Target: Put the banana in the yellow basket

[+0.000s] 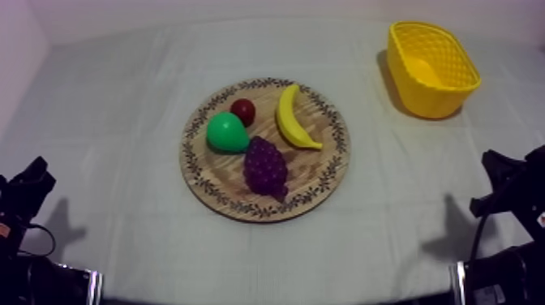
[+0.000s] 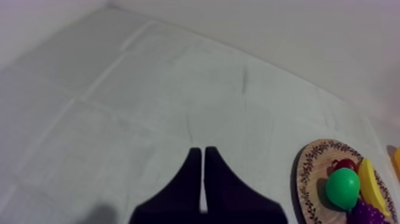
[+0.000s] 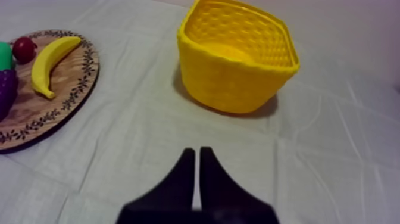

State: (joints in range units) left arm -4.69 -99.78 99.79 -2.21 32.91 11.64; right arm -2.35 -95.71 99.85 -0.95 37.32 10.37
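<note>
On wooden board (image 1: pixel 320 174), banana (image 1: pixel 294 118); yellow basket (image 1: pixel 454 89) apart; left claw (image 2: pixel 202 152), right claw (image 3: pixel 197 152) narrow.

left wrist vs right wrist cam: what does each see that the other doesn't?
Left wrist adds: the left pincer, shut on nothing, over bare cloth off to the side of the wooden board. Right wrist adds: the right pincer, also shut on nothing, and the yellow basket, upright on the cloth beside the board. Shared: the board with the banana, pear, small red fruit and grapes on it.
</note>
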